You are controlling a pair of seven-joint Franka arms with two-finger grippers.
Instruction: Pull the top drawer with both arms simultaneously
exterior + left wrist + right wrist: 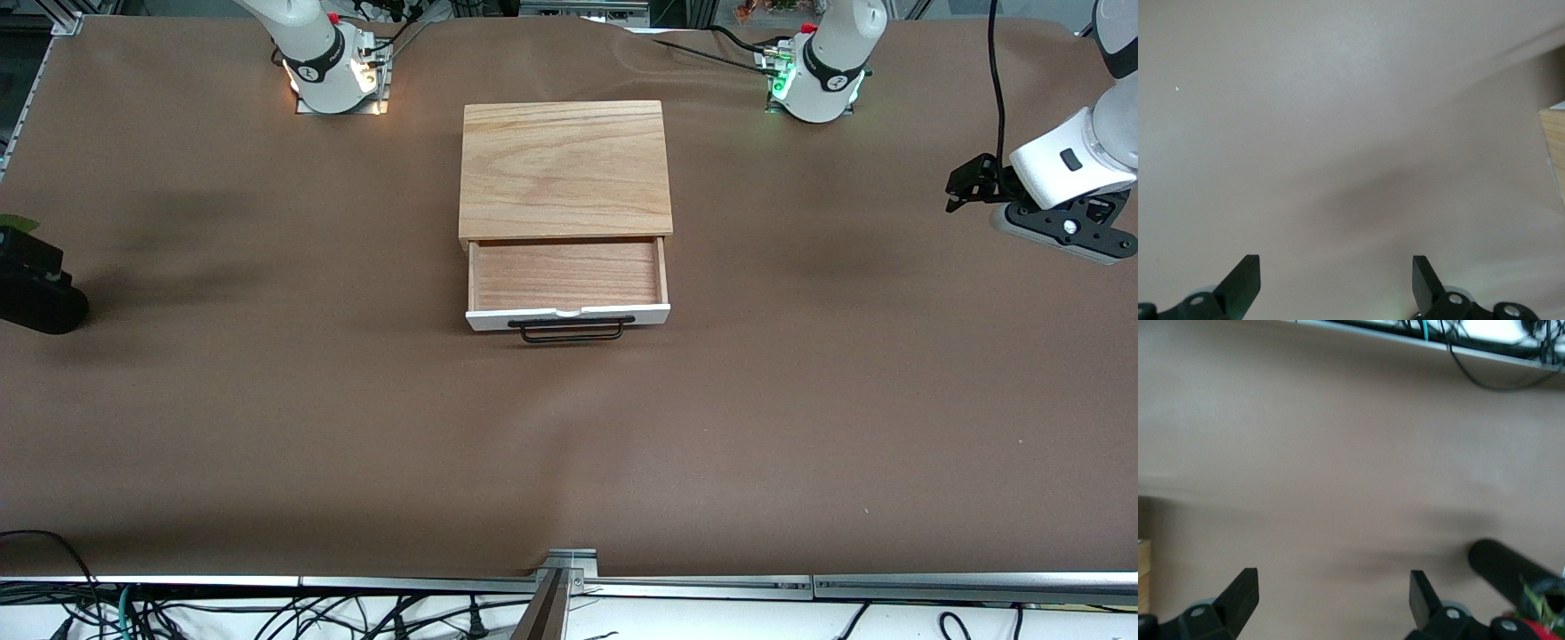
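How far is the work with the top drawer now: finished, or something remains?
Done: the top drawer stands pulled out of the cabinet, its wooden inside showing, the black handle free. In hand: nothing; the left gripper is open over the table at the left arm's end, the right gripper open over the right arm's end. Left: apparently nothing.

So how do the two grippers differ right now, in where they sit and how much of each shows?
The left gripper hangs over the brown table at the left arm's end, its white wrist in plain sight; the right gripper hangs over the right arm's end, where the front view catches only a dark part at the edge. Both are open, hold nothing, and are well away from the pulled-out drawer.
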